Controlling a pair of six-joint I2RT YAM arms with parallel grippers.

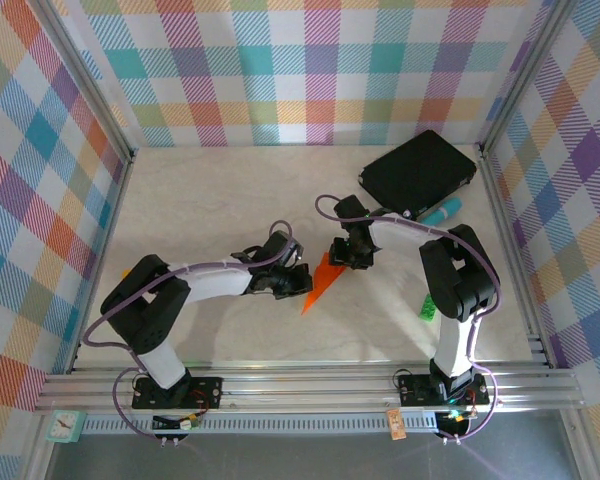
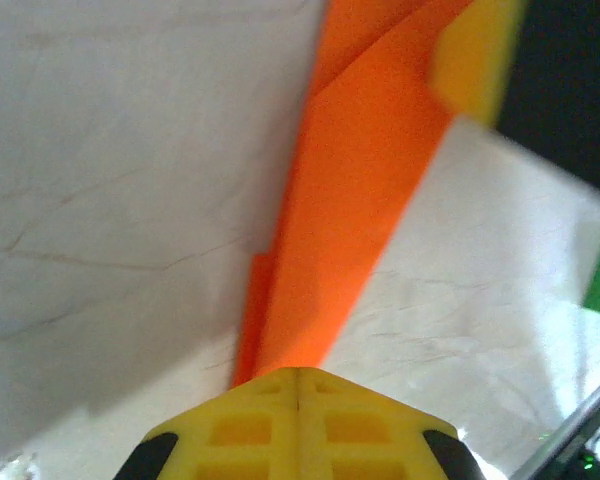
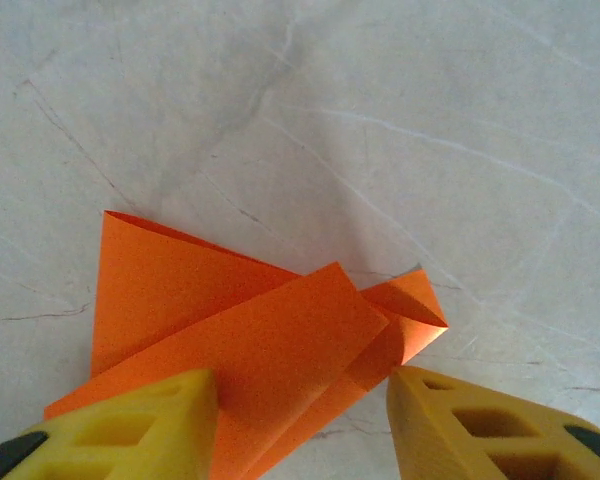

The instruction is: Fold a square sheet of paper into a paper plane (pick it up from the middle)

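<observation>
Two grippers meet at mid-table over the narrow, bright orange folded paper plane (image 1: 318,285), which lies on the pale marbled tabletop (image 1: 210,200). The left gripper (image 2: 298,375) has its yellow fingers pressed together on the paper's edge. The right gripper (image 3: 300,385) stands with fingers spread, straddling the layered folds. Well apart, a black rectangular pad (image 1: 418,172) sits near the far right corner.

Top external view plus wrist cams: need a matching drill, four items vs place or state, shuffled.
Items:
1 paper plane
2 black pad
3 green block
4 left claw

Place or state:
A far right corner
B shut on orange paper
C centre, between the two claws
D right side, nearer the arm bases than the pad

Pairs: 1-C, 2-A, 3-D, 4-B
</observation>
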